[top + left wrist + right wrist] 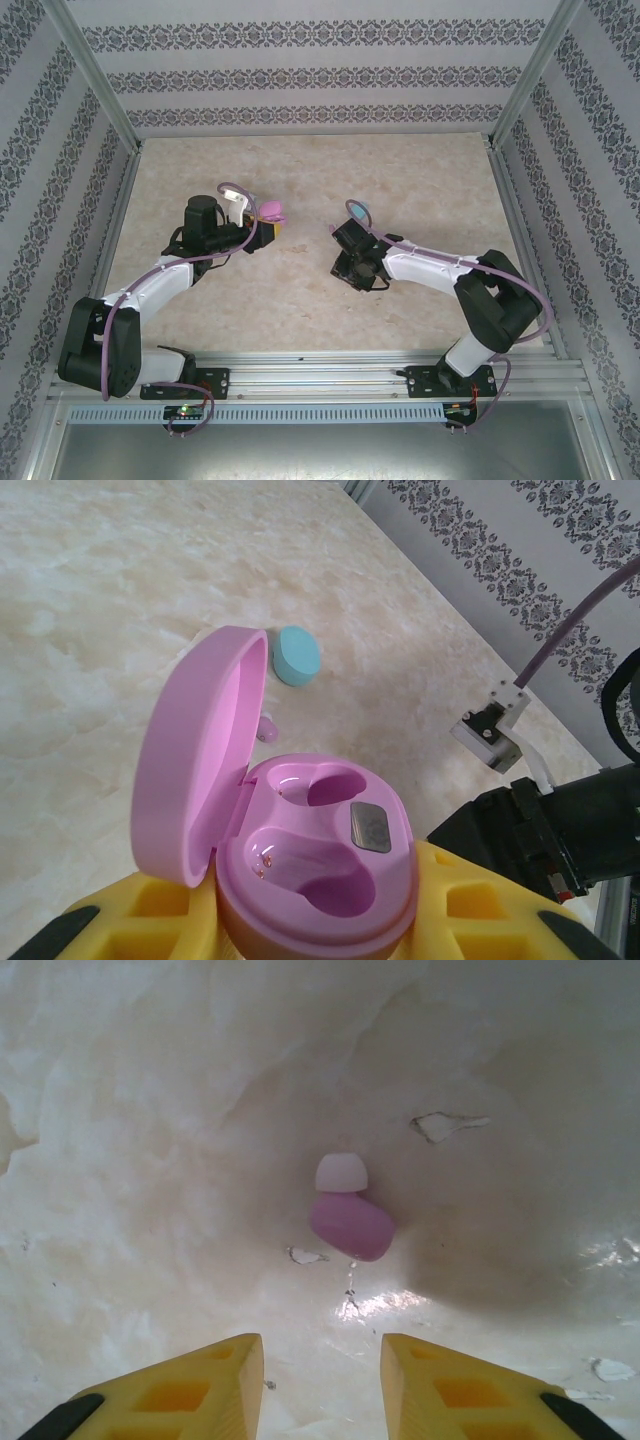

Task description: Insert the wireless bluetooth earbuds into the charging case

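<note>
Between the yellow fingers of the left end effector (pixel 316 915) sits the pink charging case (pixel 320 860), clamped, its lid swung open toward 10 o'clock. A light blue case (pixel 297 655) (shut) lies on the table (pixel 100 630) beyond it at 12 o'clock. The right end effector (pixel 320 1360) hangs with fingers spread above a pink earbud (pixel 350 1222), white-tipped, lying on the table at 12 o'clock of it, untouched.

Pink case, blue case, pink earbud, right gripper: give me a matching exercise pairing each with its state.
1 pink case
2 blue case
3 pink earbud
4 right gripper

A lid shut, on the table
B fingers apart, holding nothing
C lid open, held in the left gripper
D loose on the table, white tip

Pairs: 1-C, 2-A, 3-D, 4-B
</note>
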